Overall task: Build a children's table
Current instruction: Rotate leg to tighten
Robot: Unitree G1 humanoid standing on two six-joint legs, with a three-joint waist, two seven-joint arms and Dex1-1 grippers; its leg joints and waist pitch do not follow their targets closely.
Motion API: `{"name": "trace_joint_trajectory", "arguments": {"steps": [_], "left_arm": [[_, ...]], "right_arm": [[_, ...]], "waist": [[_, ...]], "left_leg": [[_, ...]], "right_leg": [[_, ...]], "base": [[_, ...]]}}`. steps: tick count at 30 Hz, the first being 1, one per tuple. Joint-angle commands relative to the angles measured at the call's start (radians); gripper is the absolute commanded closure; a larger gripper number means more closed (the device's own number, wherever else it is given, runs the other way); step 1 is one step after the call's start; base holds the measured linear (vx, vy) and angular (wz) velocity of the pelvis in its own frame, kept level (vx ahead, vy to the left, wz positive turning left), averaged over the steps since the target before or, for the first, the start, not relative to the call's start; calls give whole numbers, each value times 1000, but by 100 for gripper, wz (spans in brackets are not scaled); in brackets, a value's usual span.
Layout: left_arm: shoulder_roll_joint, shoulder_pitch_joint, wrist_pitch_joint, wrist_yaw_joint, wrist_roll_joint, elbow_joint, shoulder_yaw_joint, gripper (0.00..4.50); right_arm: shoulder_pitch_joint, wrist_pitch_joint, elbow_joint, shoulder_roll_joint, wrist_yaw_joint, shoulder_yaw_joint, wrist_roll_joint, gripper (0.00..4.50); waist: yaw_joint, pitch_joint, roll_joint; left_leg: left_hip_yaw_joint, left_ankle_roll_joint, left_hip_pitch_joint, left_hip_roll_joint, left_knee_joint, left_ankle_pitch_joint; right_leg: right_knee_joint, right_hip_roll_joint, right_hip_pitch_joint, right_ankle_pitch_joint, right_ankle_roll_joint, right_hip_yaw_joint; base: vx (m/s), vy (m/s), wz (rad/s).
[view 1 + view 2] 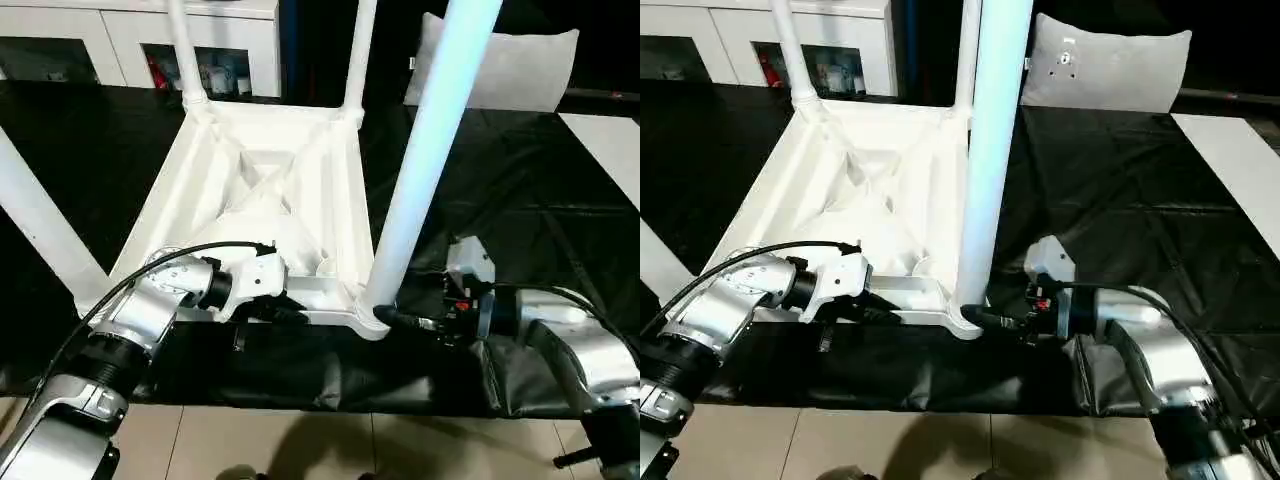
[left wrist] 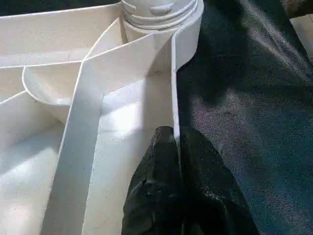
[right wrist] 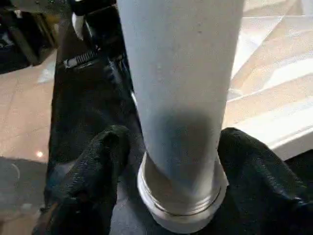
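I take the upturned children's table (image 1: 270,190) as my landmark. Its near-right leg (image 1: 425,150) rises steeply and blocks any sweep across that corner; my right claw (image 3: 171,161) straddles its base. My left claw (image 2: 178,161) pinches the near rim, so that edge is taken. Right of the table, the black mat (image 1: 1140,200) lies open. Beyond it, the grey pillow (image 1: 1105,65) and white cabinet (image 1: 140,40) close the far side.
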Motion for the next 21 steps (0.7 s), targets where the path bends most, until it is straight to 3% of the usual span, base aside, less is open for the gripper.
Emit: {"name": "trace_joint_trajectory", "arguments": {"steps": [1,4,9,16,17,19,21], "left_arm": [[-10,3,-2,-28,-10,-29,-21,450],[-6,14,6,-34,-16,-42,-23,450],[-9,17,25,-43,-34,-53,-15,450],[-18,29,67,-23,-47,-78,-2,450],[-29,35,93,20,-38,-90,5,450],[-39,43,131,53,-33,-104,9,450],[-57,49,181,95,-26,-127,13,450]], "right_arm": [[-18,-13,25,-6,19,4,-15,164],[-43,-34,77,6,34,13,-22,198],[-73,-41,126,25,53,15,-22,240],[-55,-5,93,39,74,10,10,253],[-32,11,61,59,52,9,16,253],[-18,22,39,77,-5,15,-5,254],[-11,32,24,100,-84,26,-45,254]], "waist": [[5,-74,-3],[13,-77,-7],[14,-73,-3],[12,-71,-4],[13,-72,1],[13,-71,1],[7,-63,-1]], "left_leg": [[-16,178,8,84,-67,106],[-13,168,5,83,-62,102],[-14,166,1,84,-61,90],[-14,160,0,83,-62,84],[-15,161,0,84,-61,91],[-15,160,1,85,-63,89],[-17,137,0,83,-70,40]], "right_leg": [[-30,-79,52,170,-381,29],[-25,-81,52,175,-378,31],[-24,-76,47,159,-375,29],[-24,-76,48,160,-373,30],[-23,-76,48,170,-374,30],[-25,-77,46,172,-372,31],[-35,-76,45,96,-363,31]], "base": [[0,0,0],[0,0,0],[0,0,0],[0,0,0],[0,0,0],[0,0,0],[0,0,0]]}}
